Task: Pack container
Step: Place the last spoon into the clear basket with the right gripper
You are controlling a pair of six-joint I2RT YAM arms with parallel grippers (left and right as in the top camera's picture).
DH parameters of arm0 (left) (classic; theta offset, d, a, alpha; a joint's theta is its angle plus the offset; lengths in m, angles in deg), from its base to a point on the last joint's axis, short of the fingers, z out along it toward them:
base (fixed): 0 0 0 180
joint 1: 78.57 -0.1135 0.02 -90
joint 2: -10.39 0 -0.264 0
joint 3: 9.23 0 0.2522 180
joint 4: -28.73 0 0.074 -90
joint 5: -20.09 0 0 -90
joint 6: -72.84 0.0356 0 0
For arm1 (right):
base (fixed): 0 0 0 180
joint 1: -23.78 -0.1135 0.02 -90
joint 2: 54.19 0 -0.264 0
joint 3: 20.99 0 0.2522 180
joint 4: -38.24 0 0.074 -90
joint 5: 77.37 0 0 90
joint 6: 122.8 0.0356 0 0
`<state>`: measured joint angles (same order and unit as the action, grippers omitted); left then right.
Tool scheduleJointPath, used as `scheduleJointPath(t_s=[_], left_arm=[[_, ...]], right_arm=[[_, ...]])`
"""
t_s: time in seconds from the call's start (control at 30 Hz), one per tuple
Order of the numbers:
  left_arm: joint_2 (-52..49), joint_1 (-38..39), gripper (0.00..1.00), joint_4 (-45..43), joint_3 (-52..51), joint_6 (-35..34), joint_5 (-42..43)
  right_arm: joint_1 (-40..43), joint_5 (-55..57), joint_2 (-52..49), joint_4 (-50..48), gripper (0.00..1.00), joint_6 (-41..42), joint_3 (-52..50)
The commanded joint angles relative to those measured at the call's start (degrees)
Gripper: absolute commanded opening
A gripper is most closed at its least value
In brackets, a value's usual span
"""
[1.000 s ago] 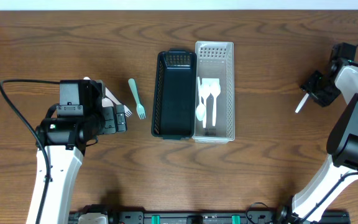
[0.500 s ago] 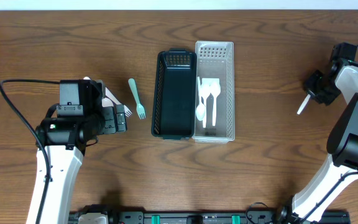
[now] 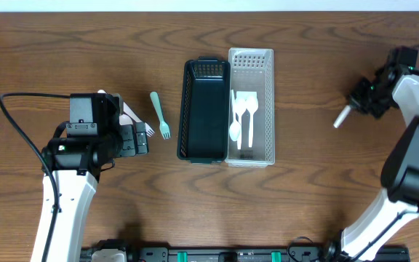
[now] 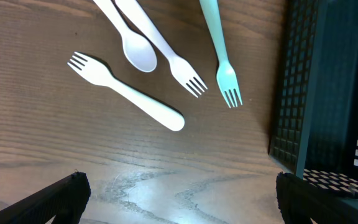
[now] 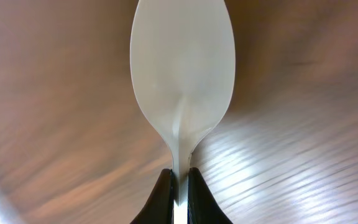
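Observation:
My right gripper (image 3: 358, 102) is at the far right of the table, shut on a white spoon (image 3: 340, 118) whose free end points down and left. In the right wrist view the fingers pinch the spoon (image 5: 182, 68) at its neck, bowl ahead of my right gripper (image 5: 179, 177). A black container (image 3: 183, 109) and a white basket (image 3: 273, 109) stand side by side at the centre; the basket holds white cutlery (image 3: 242, 116). My left gripper (image 3: 142, 139) is open over bare wood, just short of a teal fork (image 4: 219, 50), a white spoon (image 4: 135, 50) and two white forks (image 4: 129, 93).
The teal fork (image 3: 159, 115) lies left of the black container, with the white pieces (image 3: 132, 118) partly under my left arm. The black container's mesh wall (image 4: 316, 93) fills the right of the left wrist view. Bare wood lies between the basket and my right gripper.
My right gripper has shut on the white spoon and carried it a little up and left. The left arm has not moved.

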<state>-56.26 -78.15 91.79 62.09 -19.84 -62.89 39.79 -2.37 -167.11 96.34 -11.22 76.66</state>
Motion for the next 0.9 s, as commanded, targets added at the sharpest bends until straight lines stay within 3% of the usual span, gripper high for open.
scheduleJointPath(t_s=[0.0, 0.2, 0.5, 0.53, 0.63, 0.67, 0.77, 0.87], left_arm=[[0.0, -0.3, 0.98, 0.2, 1.1, 1.0, -1.0], [0.0, -0.3, 0.98, 0.2, 1.1, 1.0, -1.0], [0.0, -0.3, 0.98, -1.1, 1.1, 1.0, -1.0], [0.0, -0.3, 0.98, -1.2, 1.1, 1.0, -1.0], [0.0, -0.3, 0.98, -1.6, 1.1, 1.0, -1.0], [0.0, -0.2, 0.98, -1.6, 1.1, 0.9, -1.0], [0.0, -0.2, 0.98, -1.6, 1.1, 0.9, -1.0], [0.0, -0.2, 0.98, -1.8, 1.1, 0.9, -1.0]], right_arm=[[-8.1, -8.3, 11.5, 0.3, 0.01, -3.3, 0.5], [-23.7, 2.7, 14.9, 0.5, 0.01, -0.5, 0.3], [-38.4, 9.6, 2.7, -1.5, 0.03, 4.1, -0.1], [-38.9, 9.6, 1.4, -1.8, 0.06, 4.4, -0.1], [-39.3, 8.5, -0.5, -2.9, 0.36, 4.4, -0.1], [-39.3, 8.5, -0.4, -3.4, 0.41, 3.7, -0.1], [-38.8, 8.6, 1.7, -4.1, 0.51, -0.2, 1.2], [-36.7, 8.7, 5.8, -2.9, 0.54, -0.7, 3.4]])
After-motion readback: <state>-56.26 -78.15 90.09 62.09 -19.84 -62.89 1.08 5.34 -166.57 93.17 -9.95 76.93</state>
